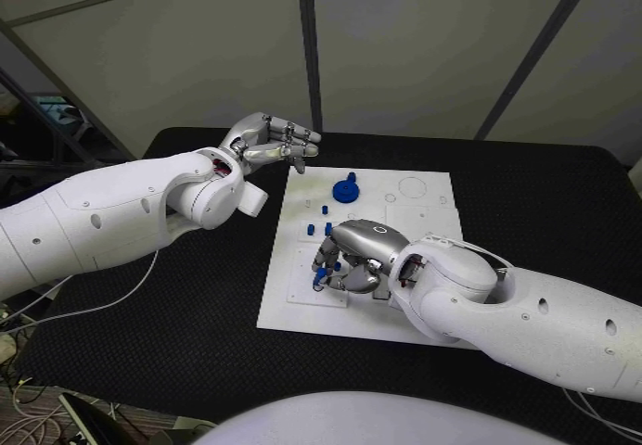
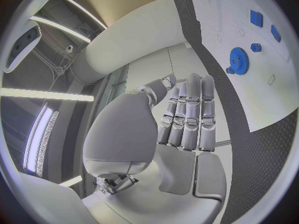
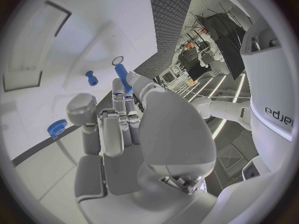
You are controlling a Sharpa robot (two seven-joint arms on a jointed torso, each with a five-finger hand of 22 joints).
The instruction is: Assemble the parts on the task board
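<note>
Two silver many-fingered hands work over the white rectangular task board [image 1: 297, 301], which lies in the middle of the frame on the black table [image 1: 160, 334].

Right hand [image 1: 351, 257]: low over the board's lower left part, fingers curled downward. A long blue cylindrical peg [image 3: 123, 77] sits between the fingertips in the right wrist view, so the hand appears to be grasping it, tip toward the board. Small blue parts [image 1: 321, 271] show at the fingertips in the head view.

Left hand [image 1: 275, 144]: raised off the board's upper left corner, above the table edge. Fingers lie straight and close together in the left wrist view, nothing in them; released, idle.

Loose parts: a round blue toothed gear [image 1: 347, 191] stands in the board's upper middle. Two small blue pegs [image 1: 318, 228] stand just above the right hand. A short blue spool-shaped peg [image 3: 92, 78] is near the long one in the right wrist view.

Step in hand, as judged: seating the long peg into the board. Whether it has found its hole cannot be told; the fingers hide the contact. The next move calls for keeping the peg upright, pressing straight down, then letting go without tipping the neighbouring pegs.
</note>
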